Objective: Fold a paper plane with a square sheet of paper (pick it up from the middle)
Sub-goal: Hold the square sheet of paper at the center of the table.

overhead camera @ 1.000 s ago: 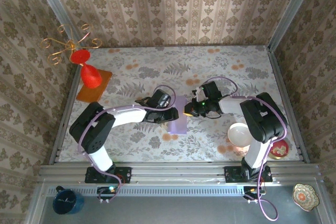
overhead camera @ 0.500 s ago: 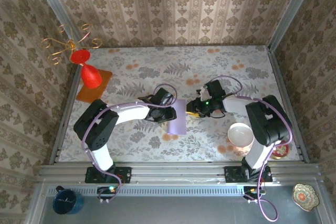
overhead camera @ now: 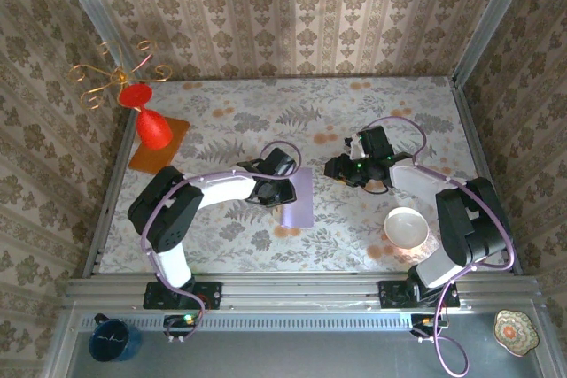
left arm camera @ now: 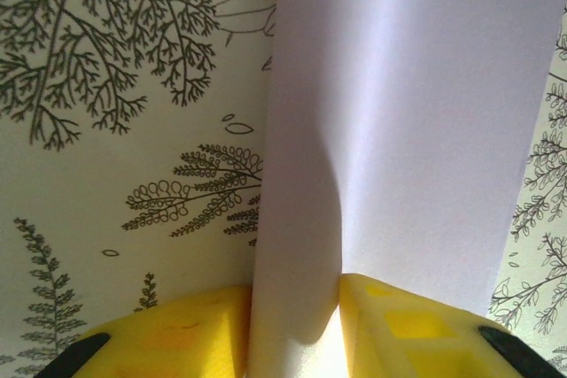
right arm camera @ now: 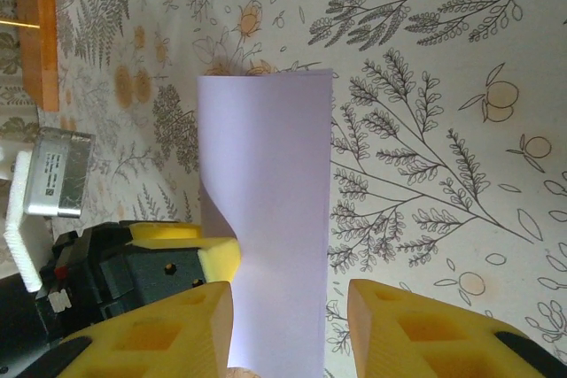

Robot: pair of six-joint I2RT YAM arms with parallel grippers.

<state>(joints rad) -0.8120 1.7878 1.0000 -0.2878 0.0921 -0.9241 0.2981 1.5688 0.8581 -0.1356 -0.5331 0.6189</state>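
Now, from the biggest thing down:

- The counter (overhead camera: 221, 130) has a pale cloth printed with ferns and orange blossoms, and patterned walls close it in on three sides.
- The left arm (overhead camera: 213, 190) reaches from the near left corner toward the middle of the counter. The left jaws are about half closed on the raised left edge of the square sheet of paper (overhead camera: 299, 198). In the left wrist view the lilac paper stands up between the yellow fingers (left arm camera: 177, 334) and touches both of them.
- The right arm (overhead camera: 452, 196) bends in from the near right corner. The right jaws are open and hold nothing, and they sit to the right of the paper and apart from it. In the right wrist view its fingers (right arm camera: 159, 329) stand wide apart, with the paper lying flat on the cloth beyond them.
- The paper lies in the middle of the counter, slightly toward the near edge. It shows as a narrow rectangle with its long sides running near to far, and its left edge curls upward where the left jaws meet it.
- An orange mat (overhead camera: 168, 150) lies by the left edge, toward the far left corner.
- A red vase (overhead camera: 152, 127) stands on that mat.
- A white bowl (overhead camera: 406, 227) sits near the near right corner, just beside the right arm.
- A blue mug (overhead camera: 113, 340) rests on the metal ledge in front of the near edge, at the left.
- A small patterned dish (overhead camera: 516, 329) rests on the same ledge at the right.
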